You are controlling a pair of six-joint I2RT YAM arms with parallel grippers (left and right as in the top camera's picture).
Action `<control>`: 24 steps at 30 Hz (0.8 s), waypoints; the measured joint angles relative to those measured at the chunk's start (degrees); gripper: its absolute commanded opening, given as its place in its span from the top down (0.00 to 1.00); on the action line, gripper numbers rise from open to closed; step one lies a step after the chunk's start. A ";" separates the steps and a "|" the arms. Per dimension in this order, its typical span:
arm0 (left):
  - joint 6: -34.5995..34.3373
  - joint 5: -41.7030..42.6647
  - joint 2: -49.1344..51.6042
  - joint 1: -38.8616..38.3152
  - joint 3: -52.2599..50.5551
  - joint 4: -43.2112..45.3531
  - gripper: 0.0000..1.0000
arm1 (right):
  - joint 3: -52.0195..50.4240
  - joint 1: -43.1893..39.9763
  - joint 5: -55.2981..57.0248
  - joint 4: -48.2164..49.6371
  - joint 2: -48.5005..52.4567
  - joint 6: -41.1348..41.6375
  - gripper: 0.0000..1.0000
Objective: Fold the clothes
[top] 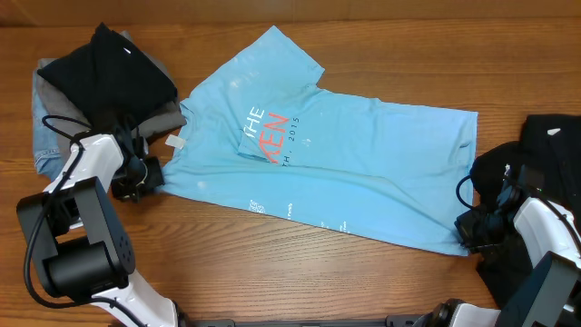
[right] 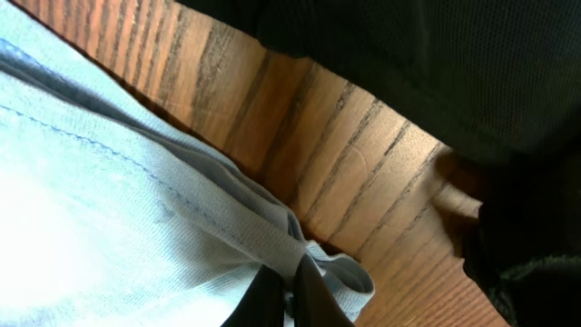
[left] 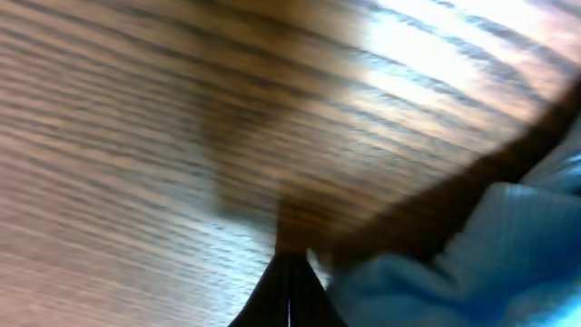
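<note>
— T-shirt (top: 363, 154), light blue, short-sleeved. What has hold of it?

— Right fingers (right: 318, 304): clenched on a bunched fold of the hem, with a stitched seam running just beside the pinch. The right wrist view shows the grasp plainly.

— Left fingers (left: 272, 304)?

— Clenched, tips pressed together. Blue cloth lies against one side of them. The left wrist view is blurred, so it cannot be told whether any cloth is caught between them. From overhead they sit at the shirt's neck end, near the white neck tag (top: 174, 141).

— Lay of the garment?

— Spread print-side up across the middle of the counter (top: 272, 282), with the neck end to the left and the hem to the right. One sleeve (top: 277, 59) points toward the far edge. A fold crosses the chest and hides part of the orange-red and white lettering (top: 270, 127). Small white text (top: 290, 211) runs along the near edge.

— Other stock on the counter?

— Far left: a black garment (top: 109, 68) heaped on a grey one (top: 168, 116) and a piece of denim (top: 44, 123). The grey one is just beside the shirt's shoulder.

— And the right side?

— A second black garment (top: 554, 145), beside the hem and close to the right fingers. Bare wood shows between it and the blue cloth in the right wrist view.
</note>
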 measured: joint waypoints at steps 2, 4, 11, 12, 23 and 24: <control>0.00 -1.84 0.22 0.00 1.16 -1.84 0.96 | 0.00 0.00 0.13 -0.04 0.00 0.00 0.95; 0.00 -3.72 0.28 0.00 3.91 -3.17 0.96 | 0.00 0.00 0.90 -0.26 0.00 0.02 0.95; 0.24 0.11 0.31 0.00 10.34 -16.44 0.70 | 0.13 0.00 1.68 -1.01 0.00 0.02 0.95; 0.28 1.16 0.31 0.00 10.29 -16.87 0.67 | 0.15 0.00 1.84 -0.87 0.00 0.00 0.95; 1.09 4.44 0.42 0.00 0.94 -3.43 0.88 | 0.24 0.00 2.14 -0.63 0.04 0.00 0.95; 1.05 4.83 0.39 0.00 0.76 -2.78 0.94 | 0.24 0.00 2.14 -0.63 0.04 0.02 0.95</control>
